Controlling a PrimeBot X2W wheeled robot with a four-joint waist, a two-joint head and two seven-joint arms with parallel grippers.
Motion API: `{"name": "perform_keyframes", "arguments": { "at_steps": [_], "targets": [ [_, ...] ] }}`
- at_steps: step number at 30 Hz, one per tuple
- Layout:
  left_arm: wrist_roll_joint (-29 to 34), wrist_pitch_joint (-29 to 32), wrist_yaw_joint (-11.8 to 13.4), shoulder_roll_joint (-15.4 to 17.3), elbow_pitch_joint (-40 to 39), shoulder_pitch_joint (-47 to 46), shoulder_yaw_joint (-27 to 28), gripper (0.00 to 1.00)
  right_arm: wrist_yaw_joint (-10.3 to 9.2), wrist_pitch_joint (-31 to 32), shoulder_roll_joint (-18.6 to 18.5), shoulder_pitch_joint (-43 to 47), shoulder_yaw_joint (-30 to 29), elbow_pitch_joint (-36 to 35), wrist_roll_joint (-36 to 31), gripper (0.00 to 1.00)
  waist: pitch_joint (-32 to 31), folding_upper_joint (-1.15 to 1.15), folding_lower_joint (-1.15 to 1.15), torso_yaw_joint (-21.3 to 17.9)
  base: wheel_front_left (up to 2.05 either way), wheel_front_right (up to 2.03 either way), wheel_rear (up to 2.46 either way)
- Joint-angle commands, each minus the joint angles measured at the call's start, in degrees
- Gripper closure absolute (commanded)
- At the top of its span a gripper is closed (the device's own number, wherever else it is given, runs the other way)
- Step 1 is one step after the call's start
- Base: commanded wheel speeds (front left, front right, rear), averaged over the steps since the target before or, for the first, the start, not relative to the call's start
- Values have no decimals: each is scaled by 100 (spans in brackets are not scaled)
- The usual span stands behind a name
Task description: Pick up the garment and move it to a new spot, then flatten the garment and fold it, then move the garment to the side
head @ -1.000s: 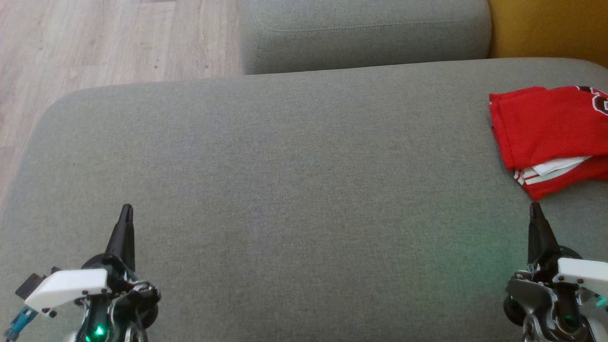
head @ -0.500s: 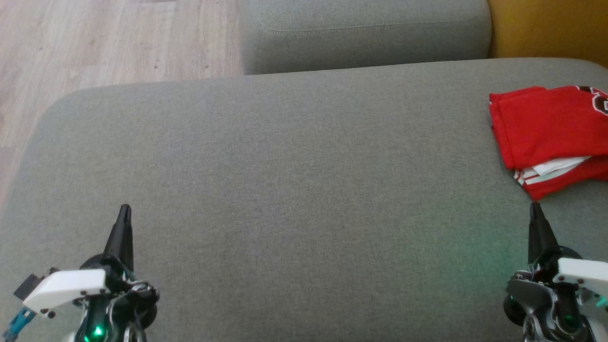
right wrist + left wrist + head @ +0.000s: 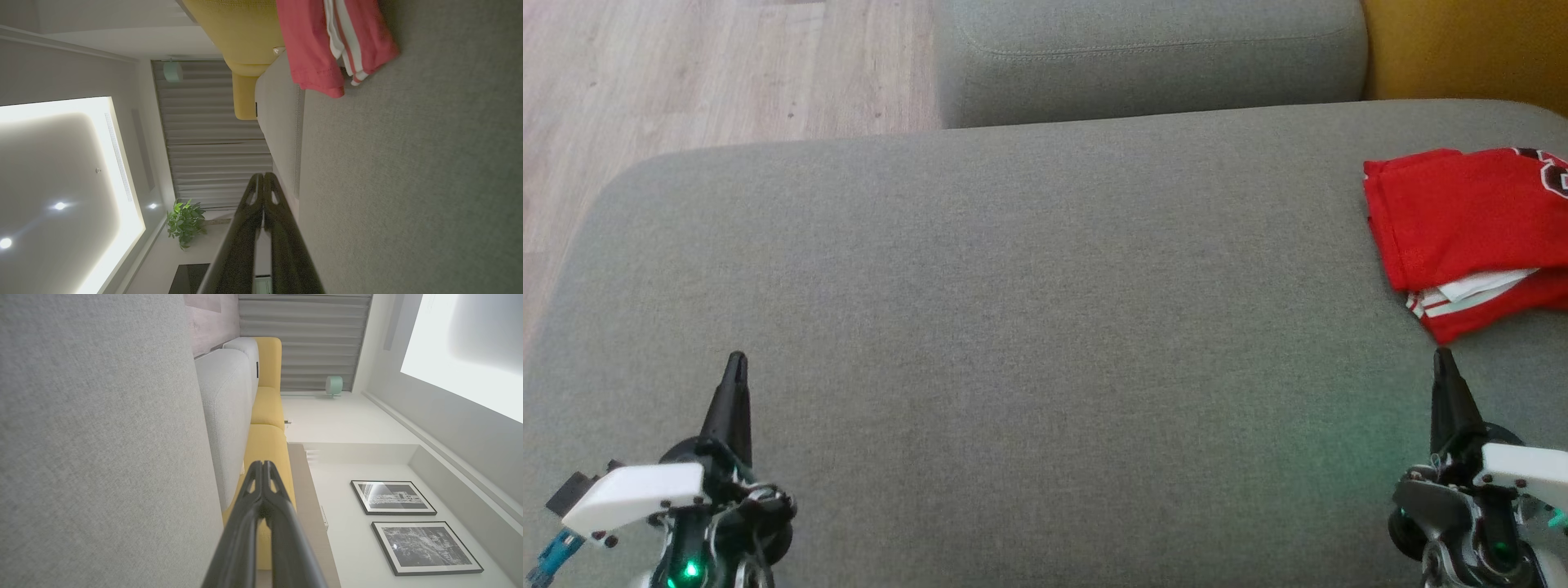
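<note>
The garment (image 3: 1470, 229) is red with white stripes, folded into a compact stack at the right edge of the grey sofa seat (image 3: 1029, 327); the right wrist view shows the garment (image 3: 322, 45) at its top. My left gripper (image 3: 737, 361) rests at the lower left, shut, with nothing between its fingers (image 3: 263, 465). At the lower right my right gripper (image 3: 1442, 355) is shut too, empty, a short way in front of the garment's near corner; in the right wrist view its fingertips (image 3: 263, 176) press together.
A second grey cushion (image 3: 1152, 57) lies behind the seat, with a yellow cushion (image 3: 1470, 45) at the back right. Wooden floor (image 3: 711, 73) shows at the upper left, past the seat's rounded left edge. The broad middle of the seat is bare fabric.
</note>
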Motion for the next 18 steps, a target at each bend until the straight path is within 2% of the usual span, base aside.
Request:
{"name": "perform_keyframes", "arguments": {
  "at_steps": [1, 18],
  "targets": [
    [53, 41, -42, 37, -166, -295, 203, 100, 40, 32, -38, -317, 113, -217, 35, 100, 0, 0, 0, 0, 0, 0, 0],
    [66, 53, -42, 26, -165, -296, 219, 100, 40, 33, -36, -318, 110, -217, 33, 100, 0, 0, 0, 0, 0, 0, 0]
  ]
}}
